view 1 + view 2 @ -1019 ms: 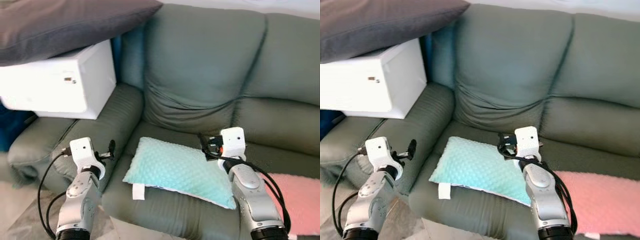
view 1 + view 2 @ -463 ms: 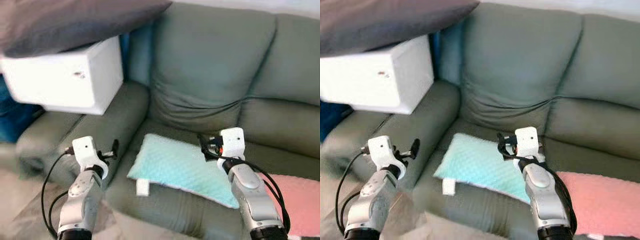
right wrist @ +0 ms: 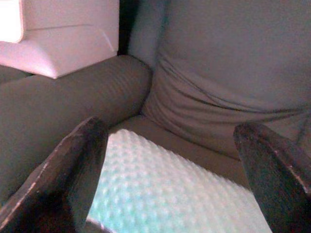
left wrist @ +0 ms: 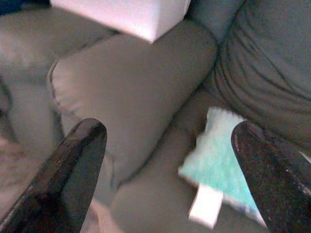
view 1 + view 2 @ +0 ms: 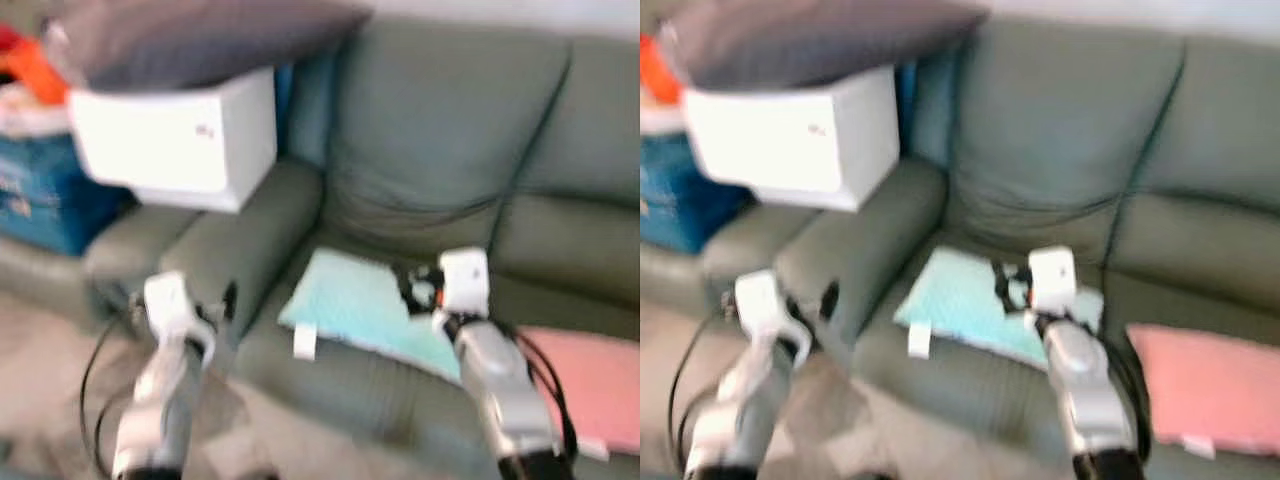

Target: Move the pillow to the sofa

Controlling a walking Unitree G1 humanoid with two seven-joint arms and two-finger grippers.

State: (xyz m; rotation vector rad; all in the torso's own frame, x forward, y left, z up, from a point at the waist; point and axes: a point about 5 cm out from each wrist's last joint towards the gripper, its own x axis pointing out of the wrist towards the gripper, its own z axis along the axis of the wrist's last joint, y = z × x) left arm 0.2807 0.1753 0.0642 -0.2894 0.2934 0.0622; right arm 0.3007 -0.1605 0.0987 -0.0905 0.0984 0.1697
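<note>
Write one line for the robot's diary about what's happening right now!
pillow: lying on sofa seat | left gripper: open, near armrest, holding nothing | right gripper: open over pillow, holding nothing | head views: blurred

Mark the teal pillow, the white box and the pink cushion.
teal pillow (image 5: 352,300): left eye view, middle of its top face.
white box (image 5: 175,140): left eye view, its front face.
pink cushion (image 5: 1210,385): right eye view, its centre.

Both head views are smeared by motion blur: edges of the sofa (image 5: 440,150) and the white box (image 5: 185,140) run soft, and the box glares nearly featureless under bright, even daylight. Shadows are faint. The wrist views are dimmer and steadier; the teal pillow (image 3: 165,189) looks soft, and the near black fingers (image 4: 73,179) are out of focus.
</note>
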